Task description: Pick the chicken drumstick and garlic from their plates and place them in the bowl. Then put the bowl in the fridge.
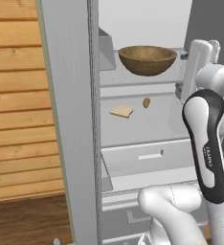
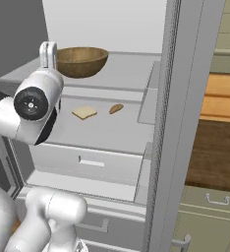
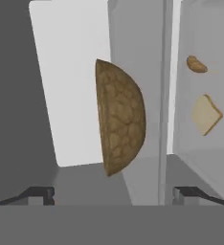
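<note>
Bowl (image 1: 147, 60) sits on the fridge's (image 1: 133, 76) upper shelf; gripper (image 3: 114, 194) spread wide just beside it, pinching nothing.

Even, soft rendered light, brightest inside the fridge (image 1: 147, 28) (faint shadows), edges slightly blurred.
</note>
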